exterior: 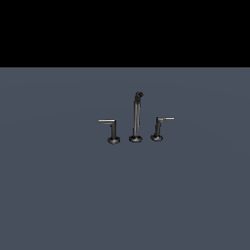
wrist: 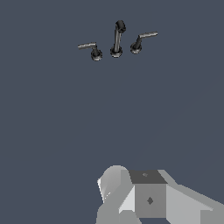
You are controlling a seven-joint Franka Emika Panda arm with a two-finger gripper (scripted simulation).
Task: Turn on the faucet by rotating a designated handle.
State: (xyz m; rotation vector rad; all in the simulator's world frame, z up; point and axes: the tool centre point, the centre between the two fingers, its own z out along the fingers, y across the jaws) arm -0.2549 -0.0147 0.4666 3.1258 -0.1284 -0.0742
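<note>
The faucet [exterior: 136,117] is a small dark metal three-piece set standing on a flat grey-blue surface, in the middle of the exterior view. The tall spout post is in the centre. The handle [exterior: 113,131], with a straight upright stem and a thin lever pointing to the exterior view's left, stands left of the post. A second handle [exterior: 157,129] with a slanted stem stands to the right. The wrist view shows the faucet [wrist: 117,40] far off, with the handle [wrist: 94,50] beside the post. Gripper fingers show only in the wrist view.
The grey-blue surface [exterior: 125,195] spreads all around the faucet. A grey blocky part of the robot [wrist: 148,197] fills the near edge of the wrist view, far from the faucet. The exterior view is black above the surface.
</note>
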